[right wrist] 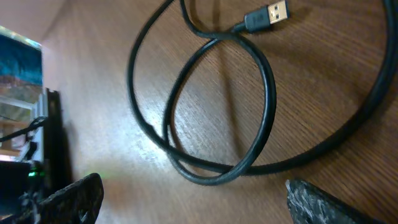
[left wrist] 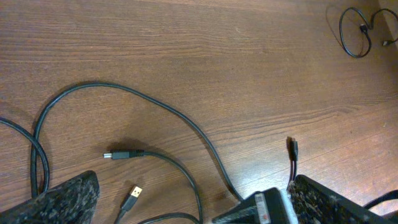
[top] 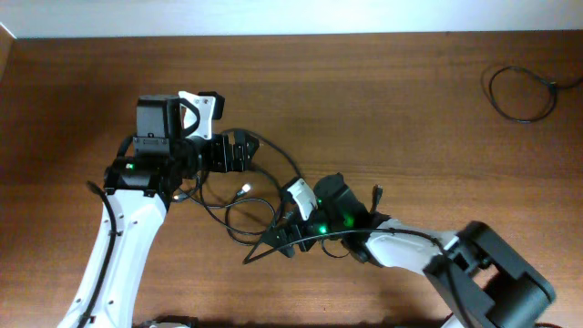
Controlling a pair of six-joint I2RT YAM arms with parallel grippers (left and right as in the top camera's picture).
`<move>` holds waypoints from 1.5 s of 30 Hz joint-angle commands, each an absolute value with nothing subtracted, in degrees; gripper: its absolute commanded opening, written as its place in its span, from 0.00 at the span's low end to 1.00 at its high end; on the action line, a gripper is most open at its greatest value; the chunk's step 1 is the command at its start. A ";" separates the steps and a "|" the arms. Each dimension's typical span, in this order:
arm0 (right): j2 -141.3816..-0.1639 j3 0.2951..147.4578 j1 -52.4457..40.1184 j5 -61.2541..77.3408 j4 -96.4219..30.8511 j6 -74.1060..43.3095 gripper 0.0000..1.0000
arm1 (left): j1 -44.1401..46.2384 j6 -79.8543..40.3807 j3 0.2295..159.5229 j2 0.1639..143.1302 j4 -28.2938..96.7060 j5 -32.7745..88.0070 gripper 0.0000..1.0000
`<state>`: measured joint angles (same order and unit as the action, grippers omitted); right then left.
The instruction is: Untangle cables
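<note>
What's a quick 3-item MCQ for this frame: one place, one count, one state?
1. Where is the separate coiled cable? A) far right of the table B) between the grippers C) under the left arm
2. Right wrist view: how many connectors show? A) none B) one C) three
3. The left gripper is: A) open, empty B) shut on a cable C) shut, empty

1A, it lies alone near the far right corner; 2B, a single USB plug shows; 3A, its fingers stand wide apart, gripping nothing.

You're at what looks like a robotics lab bench: a wood-grain worktop [top: 383, 100] carries a left arm [top: 118, 246] and a right arm [top: 405, 251], with thin black cables [top: 244, 190] lying loose between them.
</note>
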<state>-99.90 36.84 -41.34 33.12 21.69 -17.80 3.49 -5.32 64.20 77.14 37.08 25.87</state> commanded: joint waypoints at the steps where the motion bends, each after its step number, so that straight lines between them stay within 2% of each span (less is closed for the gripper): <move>1: -102.59 36.93 -42.00 30.55 24.49 -20.05 0.93 | 3.60 -4.21 64.60 77.19 36.99 25.63 0.99; 16: -102.61 36.93 -42.11 26.20 29.43 -19.99 0.92 | 3.60 -4.21 64.62 77.19 36.99 25.63 0.99; 24: -102.65 36.93 -47.62 17.15 31.53 -19.99 0.92 | 3.60 -4.21 64.60 77.19 36.99 25.61 0.99; 29: -104.60 36.95 -47.62 17.28 32.03 -20.03 0.79 | 3.60 -4.21 64.60 77.19 36.99 25.63 0.99; 31: -105.51 37.04 -47.62 17.26 32.45 -20.03 0.63 | 3.60 -4.21 64.60 77.19 36.99 25.63 0.99; 35: -105.51 37.04 -47.62 17.32 32.71 -20.03 0.60 | 3.60 -4.21 64.60 77.19 36.99 25.63 0.99; 37: -105.51 37.04 -47.62 17.32 32.60 -20.03 0.43 | 3.60 -4.21 64.60 77.19 36.99 25.63 0.99; 38: -105.51 37.04 -47.62 17.32 32.60 -20.03 0.39 | 3.60 -4.21 64.60 77.19 36.99 25.63 0.99; 40: -105.51 37.04 -47.62 17.32 32.60 -20.01 0.39 | 3.60 -4.21 64.60 77.19 36.99 25.63 0.99; 41: -105.51 37.04 -47.62 17.32 32.58 -20.01 0.36 | 3.60 -4.21 64.60 77.19 36.99 25.63 0.99; 45: -105.51 37.04 -47.59 17.32 32.40 -20.01 0.10 | 3.60 -4.21 64.60 77.19 36.99 25.63 0.98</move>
<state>-105.06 36.84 -47.35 17.80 32.23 -20.38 3.49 -5.32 64.20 77.14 37.08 25.87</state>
